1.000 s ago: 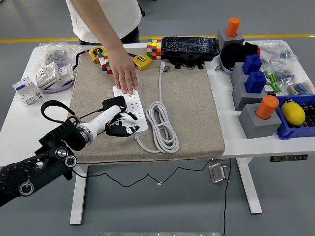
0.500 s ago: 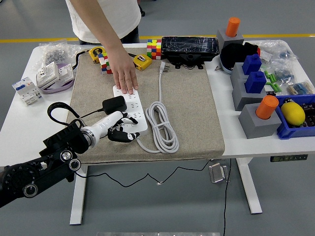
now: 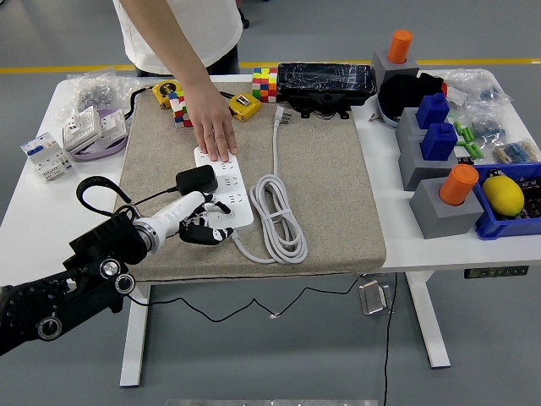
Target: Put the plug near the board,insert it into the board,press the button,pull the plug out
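A white power strip lies on the beige mat, running from far left to near right. A black plug sits on the strip's left edge near its middle, and its black cord loops off to the left. My left hand hovers at the strip's near end, just below the plug, with fingers loosely bent and holding nothing. A person's hand presses flat on the strip's far end. My right arm is out of view.
The strip's white cable lies coiled to its right. Cubes, a yellow tape measure and a black box line the far edge. Grey blocks and a blue bin stand at the right, socket parts at the left.
My left hand has barely moved and is still at the strip's near end. The plug, the strip and the person's hand have stayed in place.
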Controlling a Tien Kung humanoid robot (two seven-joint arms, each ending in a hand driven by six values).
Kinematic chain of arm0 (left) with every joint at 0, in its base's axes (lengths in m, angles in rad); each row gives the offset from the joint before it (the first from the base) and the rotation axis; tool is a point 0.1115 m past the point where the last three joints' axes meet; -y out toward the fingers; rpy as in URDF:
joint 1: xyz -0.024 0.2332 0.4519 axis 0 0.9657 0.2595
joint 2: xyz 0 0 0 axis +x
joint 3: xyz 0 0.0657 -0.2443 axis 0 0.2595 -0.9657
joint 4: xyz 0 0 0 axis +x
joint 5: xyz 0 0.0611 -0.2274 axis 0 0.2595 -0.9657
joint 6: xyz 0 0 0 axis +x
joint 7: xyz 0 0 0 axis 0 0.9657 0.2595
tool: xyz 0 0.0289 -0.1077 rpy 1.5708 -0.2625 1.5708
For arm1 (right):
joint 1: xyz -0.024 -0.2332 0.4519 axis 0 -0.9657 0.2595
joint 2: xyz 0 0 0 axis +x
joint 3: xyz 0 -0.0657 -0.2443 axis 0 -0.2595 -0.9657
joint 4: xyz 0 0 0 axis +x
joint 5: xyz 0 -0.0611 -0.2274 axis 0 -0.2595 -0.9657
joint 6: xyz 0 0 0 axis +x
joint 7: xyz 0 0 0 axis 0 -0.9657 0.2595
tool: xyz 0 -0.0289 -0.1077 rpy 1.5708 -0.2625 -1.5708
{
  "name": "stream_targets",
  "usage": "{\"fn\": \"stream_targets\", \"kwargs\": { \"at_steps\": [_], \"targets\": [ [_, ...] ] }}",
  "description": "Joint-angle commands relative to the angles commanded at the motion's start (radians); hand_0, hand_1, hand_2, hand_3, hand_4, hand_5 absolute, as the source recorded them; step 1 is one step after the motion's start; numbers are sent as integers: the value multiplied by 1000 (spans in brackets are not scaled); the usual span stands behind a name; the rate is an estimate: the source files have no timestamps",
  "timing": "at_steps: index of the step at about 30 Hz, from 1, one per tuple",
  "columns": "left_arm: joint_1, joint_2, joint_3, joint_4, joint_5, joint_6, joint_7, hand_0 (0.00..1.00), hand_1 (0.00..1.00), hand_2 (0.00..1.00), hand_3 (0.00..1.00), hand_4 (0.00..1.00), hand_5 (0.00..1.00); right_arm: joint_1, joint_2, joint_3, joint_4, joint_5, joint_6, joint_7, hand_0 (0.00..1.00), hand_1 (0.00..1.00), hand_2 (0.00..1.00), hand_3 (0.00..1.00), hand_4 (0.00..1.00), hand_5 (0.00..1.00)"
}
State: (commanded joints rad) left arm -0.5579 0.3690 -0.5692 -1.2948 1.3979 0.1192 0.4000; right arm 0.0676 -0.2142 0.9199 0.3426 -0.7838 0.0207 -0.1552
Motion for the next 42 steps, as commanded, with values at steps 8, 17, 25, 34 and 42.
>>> {"fn": "stream_targets", "kwargs": {
  "at_steps": [8,17,25,34,42],
  "targets": [
    [-5,1,24,9,0,-14,22,107,38,142,695,702,291,-1,1,-5,0,4,0,0,610,675,687,574,916,445],
    [-3,2,12,-6,-6,-8,9,98,39,142,687,698,284,-3,0,-4,0,2,0,-1,610,675,686,574,916,445],
    [-1,5,-30,-55,-36,10,-30,97,39,140,681,702,288,-2,2,-5,1,4,0,0,609,675,687,574,917,445],
    [6,2,-48,-38,-63,121,-155,186,117,240,622,694,267,1,0,-12,0,5,0,0,609,675,687,574,917,445],
    [7,-6,-81,1,-55,186,-228,260,319,489,628,692,264,3,-3,-23,1,7,0,0,610,675,687,574,917,445]
  ]
}}
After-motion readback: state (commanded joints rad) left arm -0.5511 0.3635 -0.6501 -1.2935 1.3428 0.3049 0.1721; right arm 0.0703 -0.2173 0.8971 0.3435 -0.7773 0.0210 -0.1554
